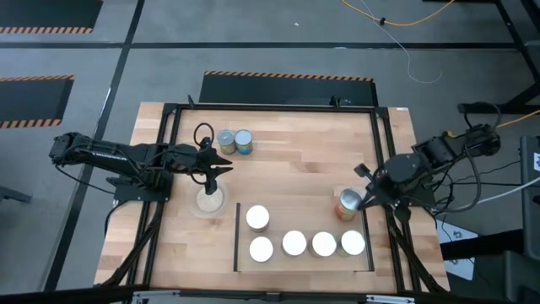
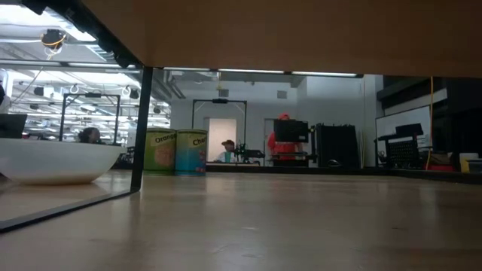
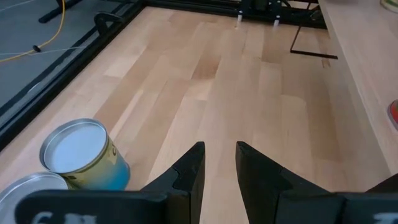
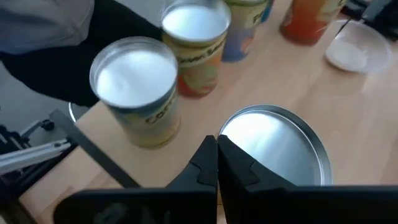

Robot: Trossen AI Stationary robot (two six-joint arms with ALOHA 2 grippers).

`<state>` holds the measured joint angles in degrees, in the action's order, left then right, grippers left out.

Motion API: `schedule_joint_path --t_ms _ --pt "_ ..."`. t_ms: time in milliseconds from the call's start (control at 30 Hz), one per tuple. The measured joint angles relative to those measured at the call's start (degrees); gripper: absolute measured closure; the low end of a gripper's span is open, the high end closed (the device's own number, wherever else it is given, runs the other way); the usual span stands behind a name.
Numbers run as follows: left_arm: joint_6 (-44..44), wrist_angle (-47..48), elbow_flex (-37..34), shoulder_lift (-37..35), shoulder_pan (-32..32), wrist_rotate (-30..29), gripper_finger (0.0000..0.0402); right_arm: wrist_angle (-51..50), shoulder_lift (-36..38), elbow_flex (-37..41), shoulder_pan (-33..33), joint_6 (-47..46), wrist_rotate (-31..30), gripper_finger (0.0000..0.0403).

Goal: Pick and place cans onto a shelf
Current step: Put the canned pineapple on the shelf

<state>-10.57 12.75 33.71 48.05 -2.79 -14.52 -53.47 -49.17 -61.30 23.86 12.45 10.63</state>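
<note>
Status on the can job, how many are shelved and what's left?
Done: six cans stand on the shelf. In hand: the shut right pincer sits at the orange can on the shelf; a grip isn't clear. Left: two cans at the far side, near the left pincer.

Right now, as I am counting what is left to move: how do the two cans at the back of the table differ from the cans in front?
The two back cans stand on the bare table, off the shelf; six front cans stand on it. Back pair touch; front cans are spaced. All are upright.
</note>
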Motion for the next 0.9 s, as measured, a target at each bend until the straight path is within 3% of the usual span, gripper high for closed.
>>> schedule_joint_path --t_ms 900 --pt "-1.38 0.07 0.0 0.0 -0.02 -1.33 0.0318 2.9 -2.93 1.9 3.19 3.04 1.53 0.0403"
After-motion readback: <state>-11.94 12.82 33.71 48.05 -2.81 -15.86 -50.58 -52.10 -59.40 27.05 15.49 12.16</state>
